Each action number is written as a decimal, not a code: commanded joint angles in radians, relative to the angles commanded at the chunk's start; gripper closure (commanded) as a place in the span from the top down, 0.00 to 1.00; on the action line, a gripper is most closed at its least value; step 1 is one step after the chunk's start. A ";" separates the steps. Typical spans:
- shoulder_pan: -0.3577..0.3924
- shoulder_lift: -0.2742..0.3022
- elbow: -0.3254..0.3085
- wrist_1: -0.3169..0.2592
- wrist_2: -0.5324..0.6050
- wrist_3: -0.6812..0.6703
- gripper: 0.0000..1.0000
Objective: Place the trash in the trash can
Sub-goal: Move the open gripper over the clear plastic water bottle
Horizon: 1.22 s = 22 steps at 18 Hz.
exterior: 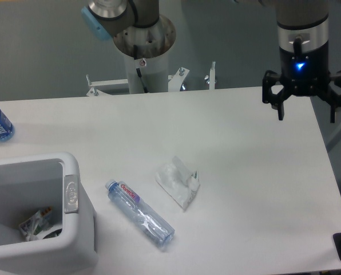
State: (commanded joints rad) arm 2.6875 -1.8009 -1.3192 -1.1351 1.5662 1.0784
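**Claw wide open and holding nothing, trash lies on the table**

Far left of the claw stands the trash can (73,192), with some litter inside. The water bottle (139,212) lies just beside it, lower-left of the claw. The wrapper (178,181) lies near the bottle, closer to the claw. The claw (306,109) hangs over the table's (245,172) far right part, fingers spread wide.

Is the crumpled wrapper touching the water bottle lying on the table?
Apart. The fixed camera shows a strip of bare white table between the crumpled wrapper and the water bottle, which lies on its side to the wrapper's lower left.
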 joint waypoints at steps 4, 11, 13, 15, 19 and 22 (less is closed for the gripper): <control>-0.005 0.000 -0.005 0.000 0.002 -0.005 1.00; -0.023 0.015 -0.045 0.008 0.003 -0.106 1.00; -0.049 0.015 -0.058 0.011 0.002 -0.152 1.00; -0.064 0.015 -0.074 0.014 0.003 -0.192 1.00; -0.136 -0.004 -0.103 0.015 0.002 -0.430 1.00; -0.211 -0.044 -0.100 0.014 -0.017 -0.572 1.00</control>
State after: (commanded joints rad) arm 2.4761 -1.8452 -1.4190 -1.1213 1.5495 0.5066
